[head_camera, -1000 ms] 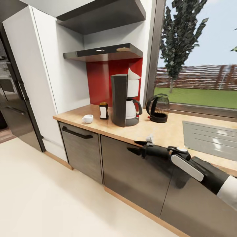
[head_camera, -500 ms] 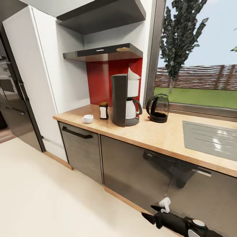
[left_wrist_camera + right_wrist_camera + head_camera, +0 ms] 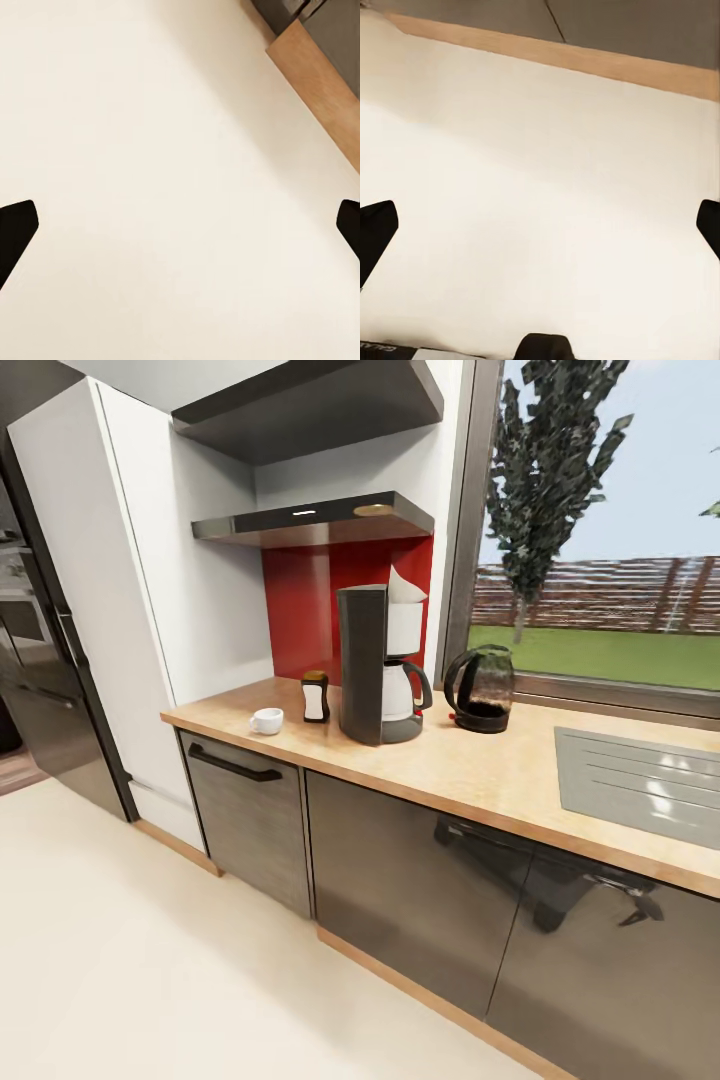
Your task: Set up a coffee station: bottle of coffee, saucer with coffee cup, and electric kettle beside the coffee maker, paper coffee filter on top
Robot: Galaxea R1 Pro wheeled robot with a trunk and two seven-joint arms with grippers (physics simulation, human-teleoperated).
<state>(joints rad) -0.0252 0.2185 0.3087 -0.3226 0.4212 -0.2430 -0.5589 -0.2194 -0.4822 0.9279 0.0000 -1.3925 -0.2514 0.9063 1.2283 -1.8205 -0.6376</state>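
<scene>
Landmark for all positions: the tall dark-grey drip coffee maker with white upper part and black-handled carafe (image 3: 382, 665), standing on the long light-brown speckled tabletop (image 3: 480, 770) in front of the red splashback.

- Small white pleated paper coffee filter (image 3: 404, 588): sits on top of the coffee maker, point upward. Judged very light and floppy; it would crush under a hard pinch. Best taken by its fanned edge with little force.
- Small black waisted bottle with golden lid and white label (image 3: 315, 697): on the tabletop just beside the coffee maker, on the side away from the window. Probably rigid and smooth; grip round the waist.
- Small plain white coffee cup with loop handle (image 3: 267, 721): beyond the bottle from the coffee maker. Whether a saucer lies beneath it cannot be told. Brittle if ceramic; hold across the rim or wall, not the thin handle.
- Rounded dark smoky glass electric kettle with black handle (image 3: 480, 688): near the coffee maker on its window side. Likely the heaviest item, with a slippery glass body; take the handle.
- Thin glossy black kitchen shelf (image 3: 315, 521): above the coffee maker.

Left pincer (image 3: 180, 229) and right pincer (image 3: 540, 225): each wrist view has the black fingertips spread to the frame edges over pale floor, released, nothing between them.
</scene>
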